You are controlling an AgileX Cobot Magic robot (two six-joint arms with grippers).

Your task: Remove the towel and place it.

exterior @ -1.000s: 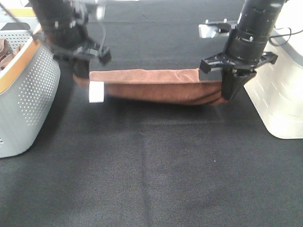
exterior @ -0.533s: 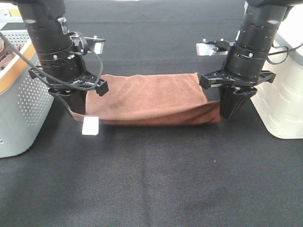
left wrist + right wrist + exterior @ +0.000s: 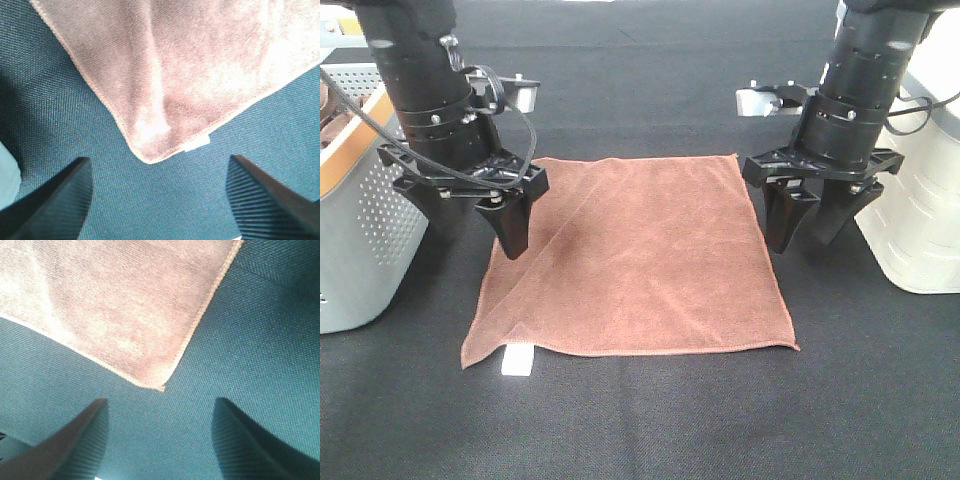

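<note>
The towel (image 3: 640, 260), a reddish-brown square cloth, lies spread flat on the black table, with one fold line running across its left part. Its small white tag (image 3: 517, 360) sticks out at the near left corner. My left gripper (image 3: 475, 232) hangs open just above the towel's left edge, holding nothing. Over the right edge, my right gripper (image 3: 810, 237) is open and empty too. In the left wrist view the tagged corner of the towel (image 3: 190, 65) lies beyond the spread left gripper (image 3: 157, 165). The right wrist view shows another corner of the towel (image 3: 110, 305) ahead of the right gripper (image 3: 161, 402).
A grey perforated basket (image 3: 360, 220) with a wooden rim stands at the left edge, with a bunched brown cloth (image 3: 330, 100) inside. A white container (image 3: 920, 200) stands at the right edge, close to the right arm. Black cloth covers the table (image 3: 650, 420).
Both grippers held the towel stretched between them; both have opened. The towel has dropped and now lies spread flat on the table.
</note>
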